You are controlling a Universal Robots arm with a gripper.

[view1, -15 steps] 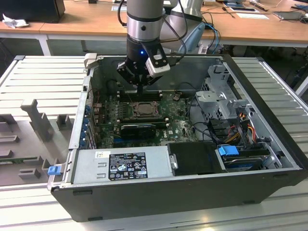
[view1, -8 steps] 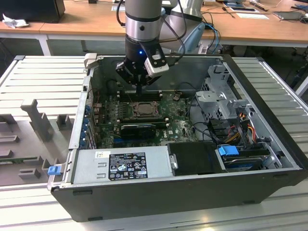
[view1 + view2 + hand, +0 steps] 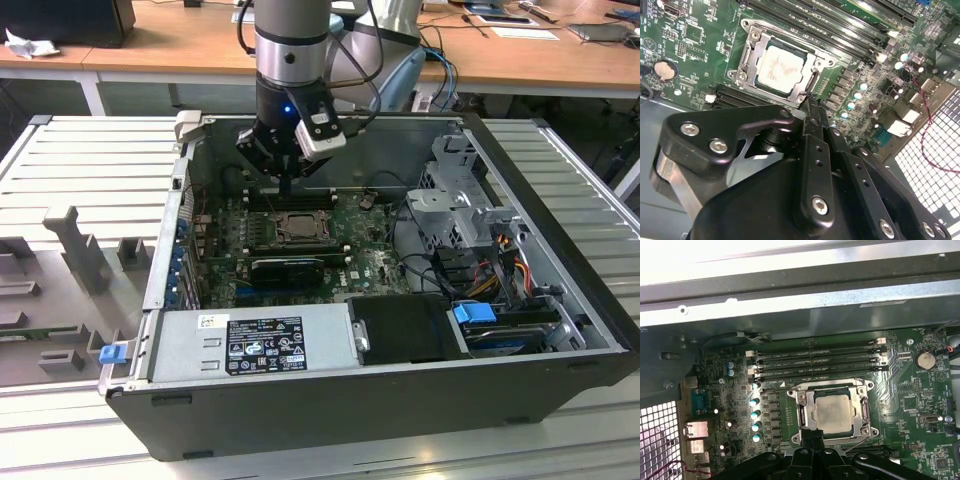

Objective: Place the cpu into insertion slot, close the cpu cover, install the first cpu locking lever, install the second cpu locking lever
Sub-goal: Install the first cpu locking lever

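Lying under the cpu cover (image 3: 746, 54), the cpu (image 3: 780, 70) sits beside the gripper (image 3: 809, 100)

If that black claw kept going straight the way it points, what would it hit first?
Probably an edge of the cpu cover, the silvery frame around the cpu: the gripper hangs right over it. Depth is unclear, so take that loosely.

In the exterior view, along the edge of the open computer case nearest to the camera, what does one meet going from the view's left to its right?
From the exterior view's left: blue clip → silvery power supply → black drive box → blue tab.
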